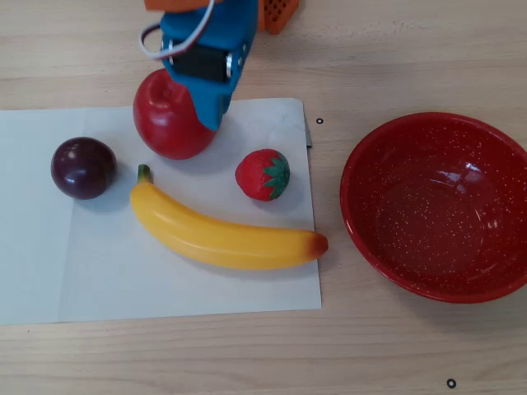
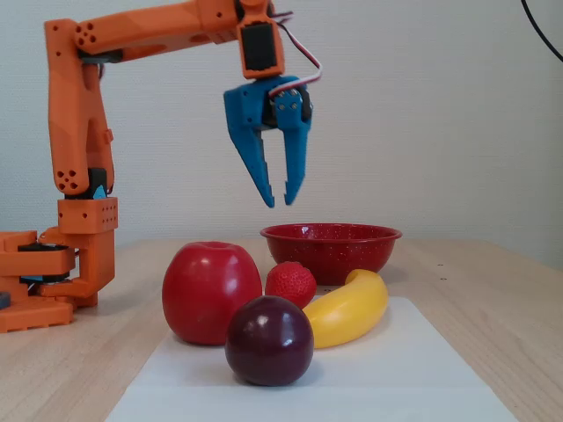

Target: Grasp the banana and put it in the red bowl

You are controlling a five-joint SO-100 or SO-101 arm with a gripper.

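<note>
An orange robot arm (image 2: 132,26) holds its blue tool (image 2: 280,200) in the air above a spread of plastic fruit on a pale wooden table (image 1: 395,49), the two fingers pointing down with a narrow gap between their tips and nothing held. In the overhead view the tool (image 1: 216,123) hangs over the right edge of the apple.

Four pieces of fruit lie on one white paper sheet (image 1: 165,280): one banana (image 1: 222,234), one red apple (image 1: 169,119), one dark plum (image 1: 82,167) and one strawberry (image 1: 262,174). The banana rests flat on the sheet in the overhead view, its green stem tip toward the plum on the left and its orange-red end near the sheet's right edge. The apple sits above it, the strawberry just above its right half, and none of them touches it.

One red bowl (image 1: 362,214), speckled white and empty, stands on the bare table to the right of the sheet, apart from the banana's tip. In the fixed view the bowl (image 2: 331,246) sits behind the fruit, with the banana (image 2: 352,308) to the right of the plum (image 2: 269,341) and apple (image 2: 209,290).
</note>
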